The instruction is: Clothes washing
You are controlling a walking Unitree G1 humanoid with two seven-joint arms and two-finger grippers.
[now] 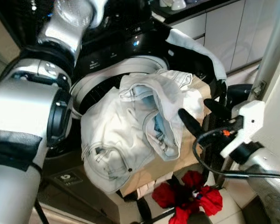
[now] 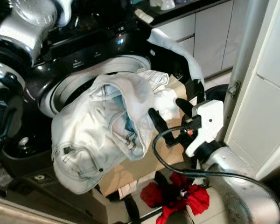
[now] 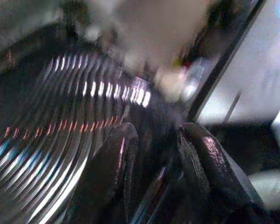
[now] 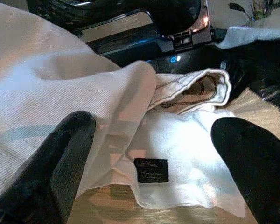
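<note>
- Head views: a pair of pale jeans hangs half out of the round mouth of the black washing machine, draped down over its white door rim and onto a brown cardboard box just beside it. The right gripper sits at the jeans' right edge with its two black fingers spread apart and nothing clamped between them. A white cloth lies over the machine's upper right corner. A red cloth sits on the floor below the box, with white cabinets behind. The left arm blocks the machine's left side, so little open room shows there.
- Left wrist view: blurred. The left gripper shows two dark fingers with a narrow gap, against the machine's shiny black surface; whether they clamp anything cannot be told.
- Right wrist view: the right fingers stand wide apart, with the jeans and a white garment with a black label between them, lying on the box.
</note>
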